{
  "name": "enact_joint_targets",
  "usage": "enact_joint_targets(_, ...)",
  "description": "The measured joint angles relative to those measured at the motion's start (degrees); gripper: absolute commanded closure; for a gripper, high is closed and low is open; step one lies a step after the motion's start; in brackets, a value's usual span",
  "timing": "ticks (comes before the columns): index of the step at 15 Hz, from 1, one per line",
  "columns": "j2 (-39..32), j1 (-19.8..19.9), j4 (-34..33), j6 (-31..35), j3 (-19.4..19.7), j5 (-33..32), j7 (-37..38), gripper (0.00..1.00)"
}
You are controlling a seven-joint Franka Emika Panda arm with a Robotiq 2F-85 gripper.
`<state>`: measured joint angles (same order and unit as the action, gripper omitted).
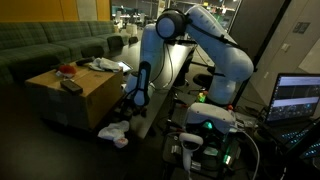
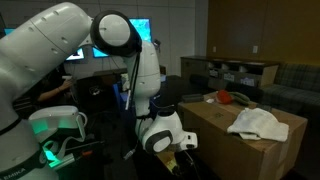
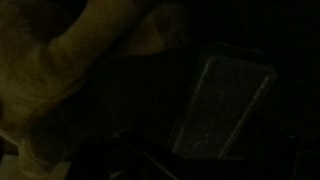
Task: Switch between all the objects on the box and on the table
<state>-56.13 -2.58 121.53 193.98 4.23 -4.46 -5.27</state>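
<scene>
Hanging low just beside the box [image 1: 55, 108], the gripper [image 1: 135, 102] has its jaws apart and empty, seemingly ready for a pick. A white cloth [image 1: 101, 65] and red soft thing [image 1: 67, 68] lie near the top's far edge, a black block [image 1: 72, 87] nearer the front edge.

box [image 1: 88, 102]: white cloth [image 1: 103, 65], red thing [image 1: 67, 69], black block [image 1: 71, 86] | table [image 1: 45, 150]: white rag [image 1: 114, 132]

we see dim exterior views, a laptop screen [image 1: 297, 98] glowing at right; wrist view nearly black, blurred.
</scene>
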Motion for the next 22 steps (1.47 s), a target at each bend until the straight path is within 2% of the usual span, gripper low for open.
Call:
enact_joint_targets(6, -3.45, 1.57, -3.44, -0.45, -0.04, 0.20, 0.86, 0.02)
enact_joint_targets(7, -3.69, 1.73, -3.78, -0.64, -0.19, 0.20, 0.94, 0.17)
enact_joint_targets(8, -3.81, 1.85, -4.05, -1.01, -0.31, 0.20, 0.98, 0.27)
enact_joint_targets(9, -3.83, 1.92, -4.25, -1.39, -0.38, 0.20, 0.98, 0.29)
enact_joint_targets(13, -3.44, 2.50, -4.48, -1.51, -0.34, 0.20, 0.97, 0.62)
enact_joint_targets(17, -2.55, 2.60, -4.08, -1.81, -0.48, 0.04, 0.69, 0.89)
enact_joint_targets(22, 0.85, 2.18, -0.77, -3.32, -0.80, -1.01, 0.28, 0.89)
